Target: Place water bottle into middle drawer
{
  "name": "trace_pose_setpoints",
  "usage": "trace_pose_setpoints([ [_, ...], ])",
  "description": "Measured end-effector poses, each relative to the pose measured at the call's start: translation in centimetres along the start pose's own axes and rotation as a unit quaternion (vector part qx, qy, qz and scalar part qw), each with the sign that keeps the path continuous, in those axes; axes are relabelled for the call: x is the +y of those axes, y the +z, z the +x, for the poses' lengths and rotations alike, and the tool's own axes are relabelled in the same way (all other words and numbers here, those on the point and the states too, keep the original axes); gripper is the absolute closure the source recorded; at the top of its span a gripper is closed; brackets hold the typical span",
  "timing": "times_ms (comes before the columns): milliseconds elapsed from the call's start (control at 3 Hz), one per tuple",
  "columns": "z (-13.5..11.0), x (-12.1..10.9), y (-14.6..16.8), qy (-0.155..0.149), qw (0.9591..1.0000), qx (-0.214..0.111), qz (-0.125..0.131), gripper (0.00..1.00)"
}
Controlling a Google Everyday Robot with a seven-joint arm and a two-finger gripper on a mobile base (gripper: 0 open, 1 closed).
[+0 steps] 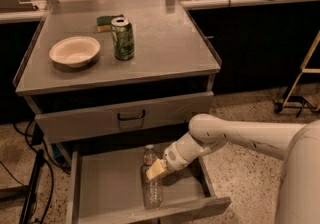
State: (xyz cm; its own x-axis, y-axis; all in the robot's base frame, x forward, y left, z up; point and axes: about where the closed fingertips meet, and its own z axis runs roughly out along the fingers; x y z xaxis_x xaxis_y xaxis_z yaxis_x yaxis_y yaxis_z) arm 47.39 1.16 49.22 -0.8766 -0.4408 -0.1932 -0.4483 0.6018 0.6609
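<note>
The water bottle, clear ribbed plastic with a white cap, stands about upright in the open middle drawer, a shallow grey tray pulled out at the bottom of the cabinet. My gripper reaches in from the right on a white arm and is shut on the bottle's middle. One pale finger lies across the front of the bottle. The bottle's base is at or just above the drawer bottom, near the drawer's right half.
On the cabinet top stand a green drink can, a white bowl and a green sponge. The upper drawer front with a dark handle is closed. Cables lie on the floor at left; a cart frame is at right.
</note>
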Motion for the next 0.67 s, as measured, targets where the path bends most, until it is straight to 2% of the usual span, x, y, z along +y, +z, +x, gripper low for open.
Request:
trace_pose_setpoints([
  [667, -0.5, -3.5, 3.3, 0.035, 0.9991, 0.024, -0.002, 1.00],
])
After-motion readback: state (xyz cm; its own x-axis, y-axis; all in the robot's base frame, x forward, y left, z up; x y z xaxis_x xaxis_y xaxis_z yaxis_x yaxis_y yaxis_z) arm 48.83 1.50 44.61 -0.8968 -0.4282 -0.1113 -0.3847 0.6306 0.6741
